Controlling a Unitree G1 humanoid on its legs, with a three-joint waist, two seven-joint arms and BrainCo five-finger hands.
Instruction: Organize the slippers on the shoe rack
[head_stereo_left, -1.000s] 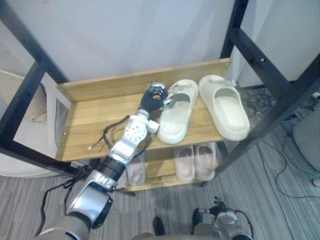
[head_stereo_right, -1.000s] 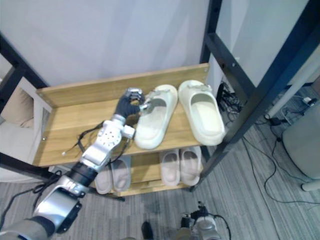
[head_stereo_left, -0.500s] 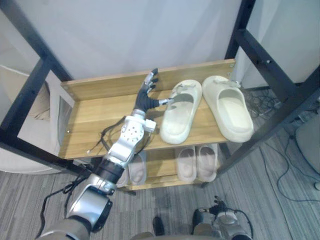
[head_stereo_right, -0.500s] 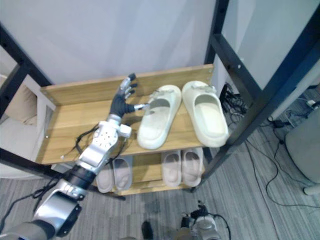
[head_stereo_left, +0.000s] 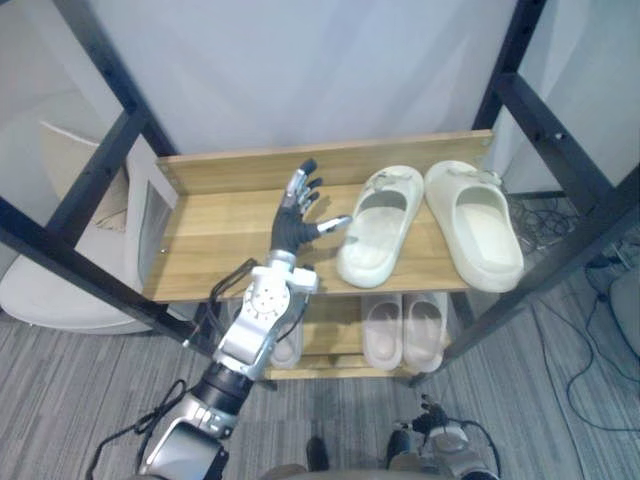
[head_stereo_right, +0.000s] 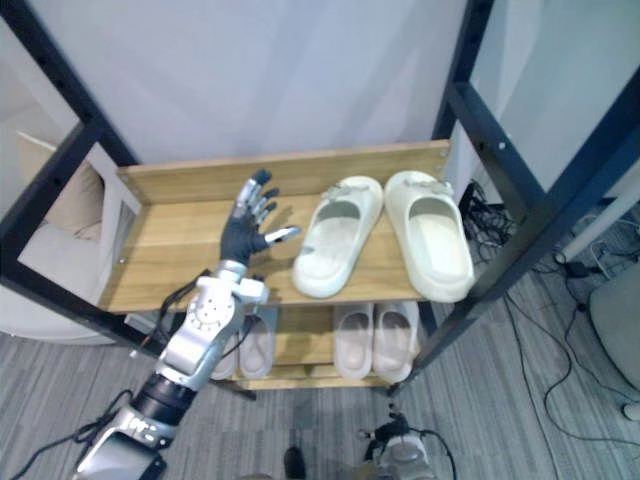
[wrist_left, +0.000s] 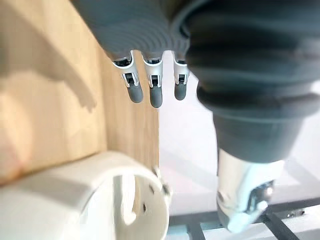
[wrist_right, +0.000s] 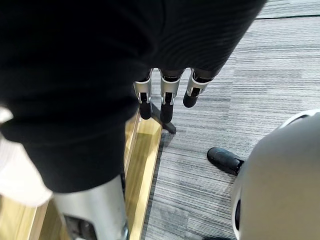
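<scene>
Two cream slippers lie side by side at the right end of the wooden rack's top shelf (head_stereo_left: 210, 225). The left slipper (head_stereo_left: 378, 225) is slanted, while the right slipper (head_stereo_left: 474, 222) lies straighter. My left hand (head_stereo_left: 293, 218) hovers open over the shelf just left of the slanted slipper, fingers spread, its thumb pointing at the slipper's edge and holding nothing. The left wrist view has straight fingers (wrist_left: 155, 89) over the wood, with the slipper (wrist_left: 95, 200) beyond. My right hand (wrist_right: 167, 92) hangs low by the rack's lower shelf with fingers straight.
Black metal posts (head_stereo_left: 105, 165) frame the rack on both sides. The lower shelf holds a pale pair (head_stereo_left: 405, 328) and another pair of slippers behind my left arm. A white cushion (head_stereo_left: 60, 290) lies left of the rack. Cables (head_stereo_left: 600, 330) run over the grey carpet.
My left hand was curled on the slanted slipper's rim one second ago. It has opened and drawn back to the left. The camera has also shifted.
</scene>
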